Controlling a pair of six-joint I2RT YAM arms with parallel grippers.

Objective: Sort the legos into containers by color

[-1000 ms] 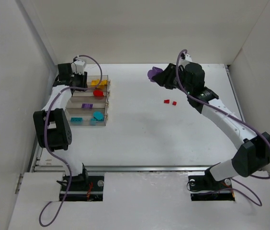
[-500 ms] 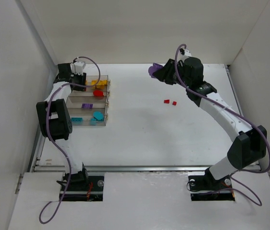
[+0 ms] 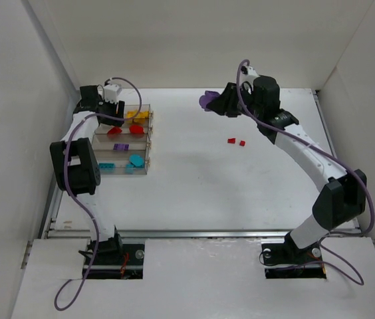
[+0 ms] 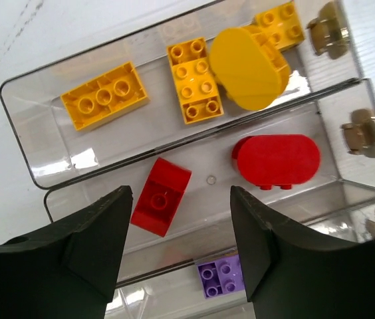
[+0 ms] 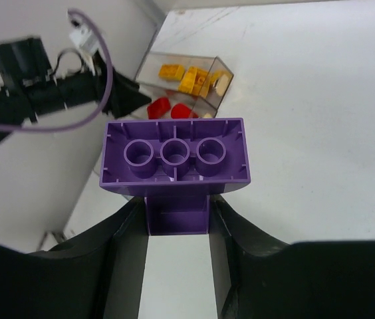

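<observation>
The clear containers (image 3: 149, 136) stand in a row at the left, holding yellow, red, purple and cyan legos. My left gripper (image 3: 112, 114) hovers over them, open and empty. In the left wrist view its fingers frame a small red brick (image 4: 161, 197) lying in the second bin, beside a red oval piece (image 4: 276, 159). Yellow bricks (image 4: 105, 95) lie in the far bin and a purple brick (image 4: 221, 277) in the third. My right gripper (image 3: 215, 103) is raised at the back centre, shut on a purple lego (image 5: 174, 159), which also shows in the top view (image 3: 207, 100). Two small red bricks (image 3: 236, 141) lie on the table.
White walls enclose the table on three sides. A metal rail (image 3: 194, 232) runs along the near edge by the arm bases.
The right gripper has moved left and slightly back with the purple lego. A small red brick now lies in the red bin; the left gripper stands over it.
</observation>
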